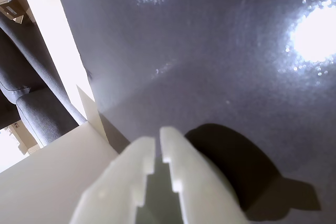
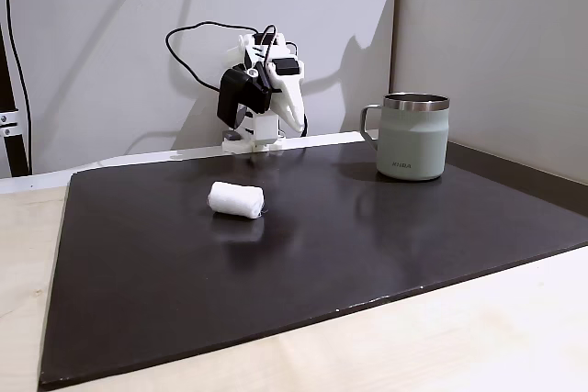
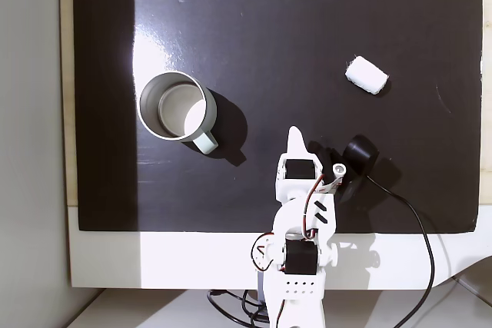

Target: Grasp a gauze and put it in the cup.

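The gauze (image 2: 236, 199) is a small white roll lying on its side on the black mat (image 2: 322, 254); from above the gauze (image 3: 366, 74) lies toward the right. The grey-green cup (image 2: 413, 140) stands upright and empty, and its steel rim (image 3: 141, 107) shows at the left in the view from above. My white gripper (image 3: 294, 134) is folded back near the arm's base, between the two and apart from both. In the wrist view its fingers (image 1: 158, 140) are pressed together over bare mat, holding nothing. From the front, the gripper (image 2: 296, 121) points downward.
The arm's base (image 3: 296, 282) sits on a white strip behind the mat, with black cables (image 3: 419, 236) trailing right. A beige wall panel (image 2: 496, 43) stands close behind the cup. Pale wooden tabletop (image 2: 413, 346) surrounds the mat. A grey chair (image 1: 31, 87) shows beyond the table edge.
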Action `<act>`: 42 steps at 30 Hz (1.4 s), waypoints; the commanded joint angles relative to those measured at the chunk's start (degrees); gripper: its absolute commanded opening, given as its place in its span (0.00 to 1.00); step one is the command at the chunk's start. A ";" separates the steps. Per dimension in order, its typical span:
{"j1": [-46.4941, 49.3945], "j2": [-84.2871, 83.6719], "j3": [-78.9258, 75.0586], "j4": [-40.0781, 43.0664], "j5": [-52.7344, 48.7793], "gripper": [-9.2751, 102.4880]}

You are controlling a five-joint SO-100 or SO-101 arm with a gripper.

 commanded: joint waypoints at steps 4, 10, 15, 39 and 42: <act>-2.72 0.53 -0.44 -1.67 -2.99 0.08; -2.72 0.53 -0.44 -1.67 -2.99 0.08; -2.72 0.53 -0.44 -1.67 -2.99 0.08; -1.85 -8.70 -35.51 14.77 2.37 0.08; -0.62 -14.24 -42.01 16.35 4.83 0.08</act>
